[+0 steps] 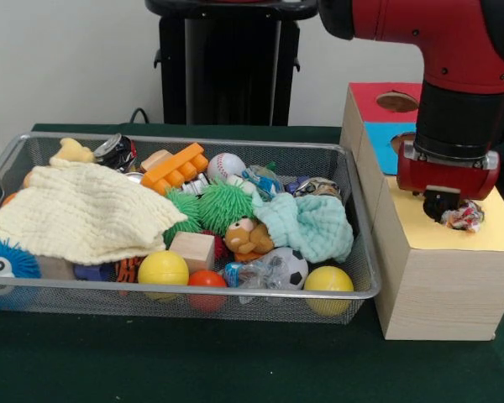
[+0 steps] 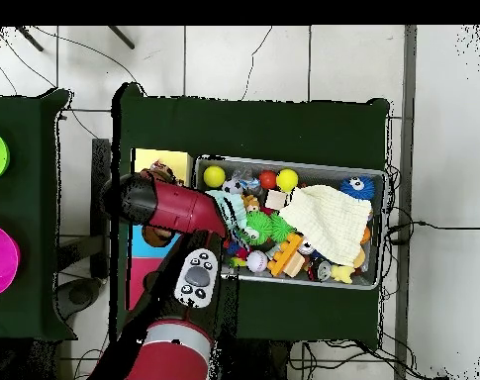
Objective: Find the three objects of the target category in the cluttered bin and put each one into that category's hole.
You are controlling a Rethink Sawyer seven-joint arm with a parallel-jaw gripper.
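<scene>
The robot's hand (image 1: 452, 207) holds a small flowery cloth piece (image 1: 464, 217) tight, right over the yellow top of the wooden box (image 1: 441, 281), and the round hole in that top is partly hidden under the hand. Just beside the box on the green counter (image 1: 235, 369) sits the wire mesh bin (image 1: 363, 290). Inside it are a pale-yellow waffle cloth (image 1: 84, 211), a mint-green waffle cloth (image 1: 312, 227), balls, and other toys.
</scene>
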